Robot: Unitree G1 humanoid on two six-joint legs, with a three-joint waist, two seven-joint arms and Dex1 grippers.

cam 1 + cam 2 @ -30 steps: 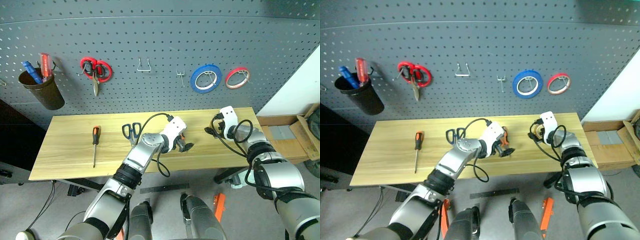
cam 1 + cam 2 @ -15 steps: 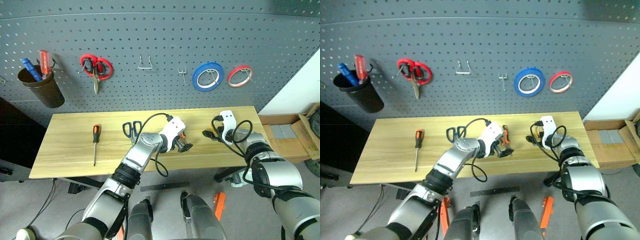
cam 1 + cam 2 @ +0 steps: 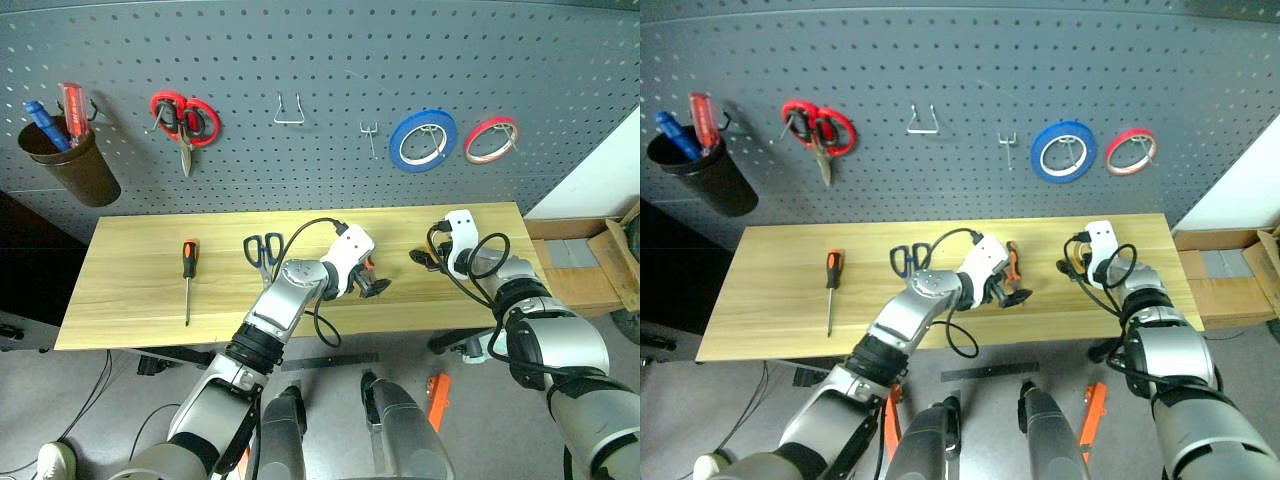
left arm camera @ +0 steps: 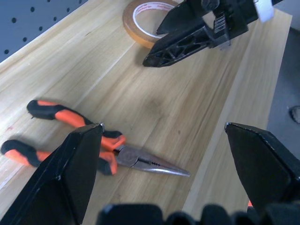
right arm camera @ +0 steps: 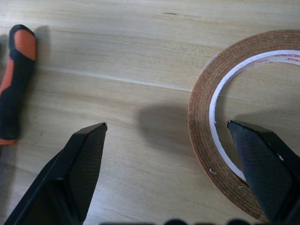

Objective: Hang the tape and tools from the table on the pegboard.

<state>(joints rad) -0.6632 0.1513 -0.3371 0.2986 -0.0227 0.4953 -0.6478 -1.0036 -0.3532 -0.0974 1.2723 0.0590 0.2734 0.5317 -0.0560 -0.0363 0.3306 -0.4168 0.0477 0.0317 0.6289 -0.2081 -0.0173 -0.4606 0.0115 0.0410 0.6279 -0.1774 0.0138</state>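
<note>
Beneath the left gripper [image 4: 168, 178], jaws spread and empty, the pliers [image 4: 89, 152] lie lengthwise across; right gripper [image 5: 178, 187] spread beside the tape [image 5: 234, 117].

Tape [image 5: 206, 136] flat on the table [image 5: 122, 56], orange-and-black handle [image 5: 16, 79] apart, right gripper [image 5: 180, 176] fingers spread wide

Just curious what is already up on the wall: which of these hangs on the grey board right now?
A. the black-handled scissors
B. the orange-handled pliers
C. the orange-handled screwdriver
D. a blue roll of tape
D: the blue roll hangs on a pegboard hook, while the pliers, black scissors and screwdriver lie on the table.
</note>
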